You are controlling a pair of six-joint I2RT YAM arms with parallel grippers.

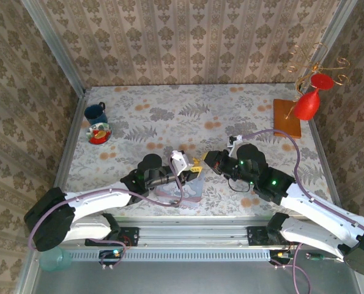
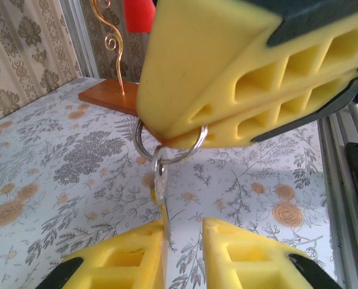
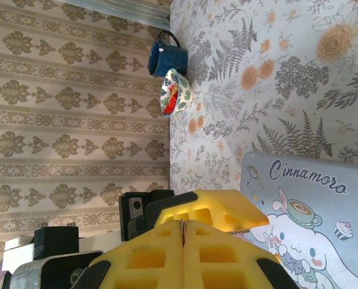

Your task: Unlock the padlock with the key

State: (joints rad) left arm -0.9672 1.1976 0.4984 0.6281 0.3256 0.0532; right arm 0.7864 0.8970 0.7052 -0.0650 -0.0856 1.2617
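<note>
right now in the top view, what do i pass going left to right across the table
blue mug → pastel tin box → wooden base

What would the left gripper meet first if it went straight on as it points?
The key, hanging from the ring pinched by the right gripper; it seems just ahead of the left gripper, though depth is unclear.
</note>
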